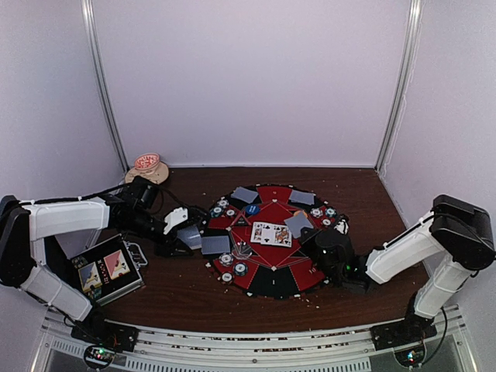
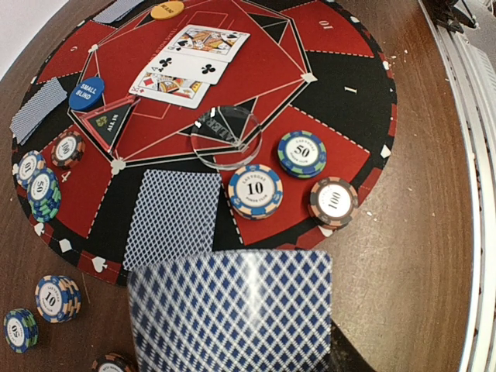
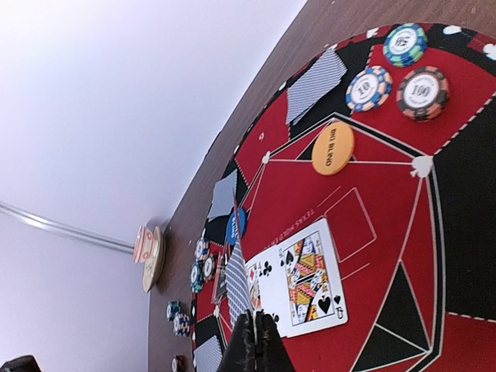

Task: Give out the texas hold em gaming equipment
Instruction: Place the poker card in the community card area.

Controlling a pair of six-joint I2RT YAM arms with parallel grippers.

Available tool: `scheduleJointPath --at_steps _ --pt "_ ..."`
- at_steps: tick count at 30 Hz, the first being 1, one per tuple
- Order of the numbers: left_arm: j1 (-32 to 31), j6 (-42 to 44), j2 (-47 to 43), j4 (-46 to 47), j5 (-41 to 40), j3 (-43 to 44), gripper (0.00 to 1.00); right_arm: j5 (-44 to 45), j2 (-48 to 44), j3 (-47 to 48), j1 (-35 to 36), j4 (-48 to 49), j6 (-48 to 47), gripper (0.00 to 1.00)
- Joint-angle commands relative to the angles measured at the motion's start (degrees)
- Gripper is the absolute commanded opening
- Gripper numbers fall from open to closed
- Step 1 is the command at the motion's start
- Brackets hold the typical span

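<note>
A round red-and-black poker mat [image 1: 273, 280] lies mid-table. It carries face-up cards [image 1: 271, 233], face-down grey-blue cards [image 1: 215, 245], striped chips [image 2: 255, 191], a blue button [image 2: 86, 93] and an orange button [image 3: 333, 147]. My left gripper [image 1: 184, 239] is at the mat's left edge, holding a face-down card [image 2: 232, 310] that hides its fingers in the left wrist view. My right gripper [image 3: 256, 335] is shut on a card [image 3: 239, 287] held edge-on above the face-up cards; from above that card [image 1: 297, 225] hangs over the mat's right half.
A round beige object with a red-and-white top stands at the back left. A metal case with card pictures [image 1: 107, 269] lies front left. Loose chip stacks [image 2: 57, 297] sit off the mat's left edge. A clear dealer puck [image 2: 225, 136] lies on the mat. White walls enclose the table.
</note>
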Motion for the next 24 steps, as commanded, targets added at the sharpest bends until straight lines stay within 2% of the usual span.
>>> scheduleJointPath --at_steps 1,11,24 --pt "0.1 0.3 -0.5 1.5 1.3 -0.1 0.46 10.7 2.1 -1.6 1.2 0.7 8.3 0.00" --pt "0.1 0.3 -0.8 1.5 1.2 -0.2 0.45 14.3 9.7 3.8 1.8 -3.2 16.2 0.00" --pt "0.1 0.4 -1.1 1.5 1.3 -0.2 0.45 12.5 16.1 8.1 1.4 -3.5 18.9 0.00"
